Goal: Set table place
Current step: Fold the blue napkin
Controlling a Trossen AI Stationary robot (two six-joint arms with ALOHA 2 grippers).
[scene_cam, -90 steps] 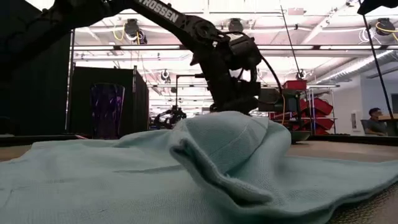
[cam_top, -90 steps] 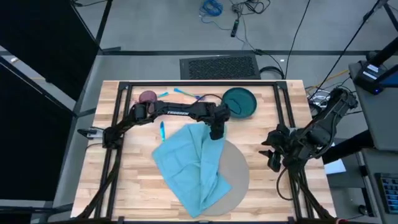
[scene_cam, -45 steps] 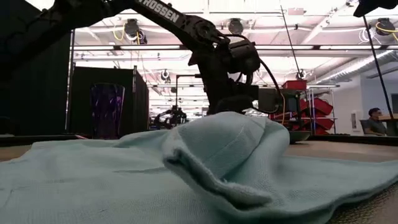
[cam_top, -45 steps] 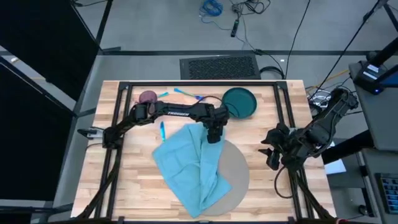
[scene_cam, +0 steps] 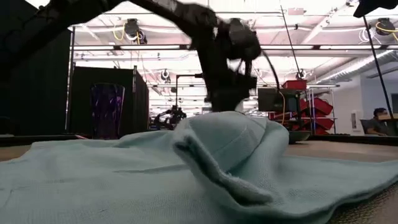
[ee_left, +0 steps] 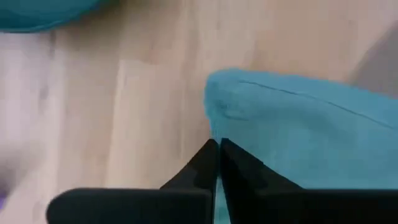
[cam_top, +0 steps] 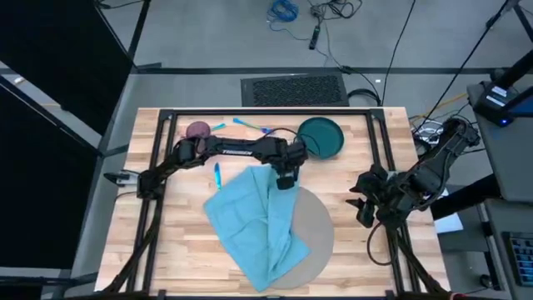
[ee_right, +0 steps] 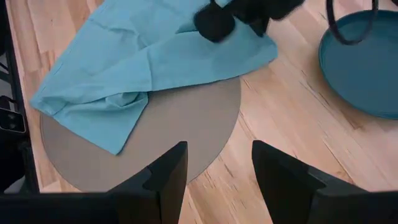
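Since a second ago the left tool (cam_top: 285, 180) has barely moved, its fingers pinched shut on the cloth's (cam_top: 254, 221) far corner. Below it, the worktop (cam_top: 358, 267) carries the grey mat (cam_top: 319, 229), half buried under that cloth, which trails away from the tool. A clean pull should lift the corner high before dragging, or the mat slides too. Well apart, the right tool (cam_top: 363, 208) waits, spread open.

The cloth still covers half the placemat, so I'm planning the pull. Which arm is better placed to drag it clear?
Probably the left: its gripper is at the cloth's far corner, jaws shut there. The right gripper waits open off the placemat.
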